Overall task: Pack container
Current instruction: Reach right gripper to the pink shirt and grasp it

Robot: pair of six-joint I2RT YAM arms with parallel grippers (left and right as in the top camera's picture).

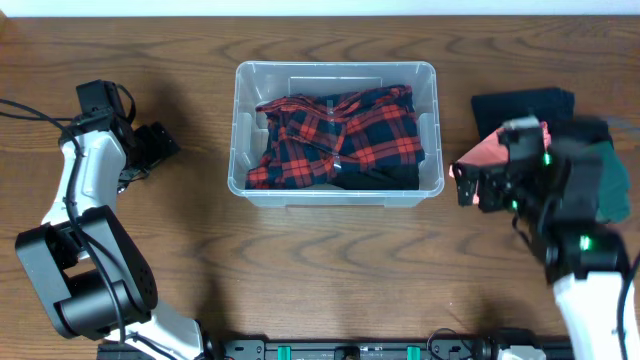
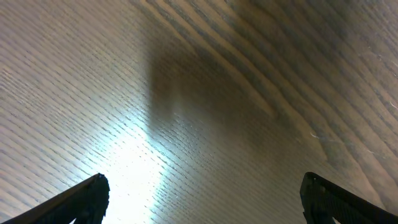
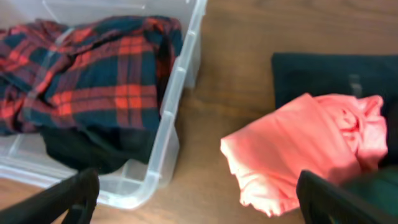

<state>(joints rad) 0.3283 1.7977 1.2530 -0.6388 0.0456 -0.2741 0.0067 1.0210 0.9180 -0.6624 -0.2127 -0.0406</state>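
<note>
The clear container (image 1: 240, 130) stands mid-table, holding a red-and-black plaid shirt (image 1: 350, 135) over a dark garment. In the right wrist view its near corner (image 3: 168, 134) is on the left, with the plaid shirt (image 3: 93, 68) inside. A coral-pink garment (image 1: 485, 150) lies crumpled to the right of the container. My right gripper (image 1: 470, 185) hangs open over its left edge, and in the wrist view the pink garment (image 3: 298, 149) sits just ahead of the right gripper (image 3: 198, 186), nearer the right finger. My left gripper (image 1: 152, 150) is open over bare wood, and the left wrist view shows nothing between the left gripper's (image 2: 203, 190) fingers.
A dark navy garment (image 1: 520, 105) lies flat behind the pink one, and a green garment (image 1: 610, 180) sits under my right arm. Cables trail at the table's left edge. A black rail runs along the front edge.
</note>
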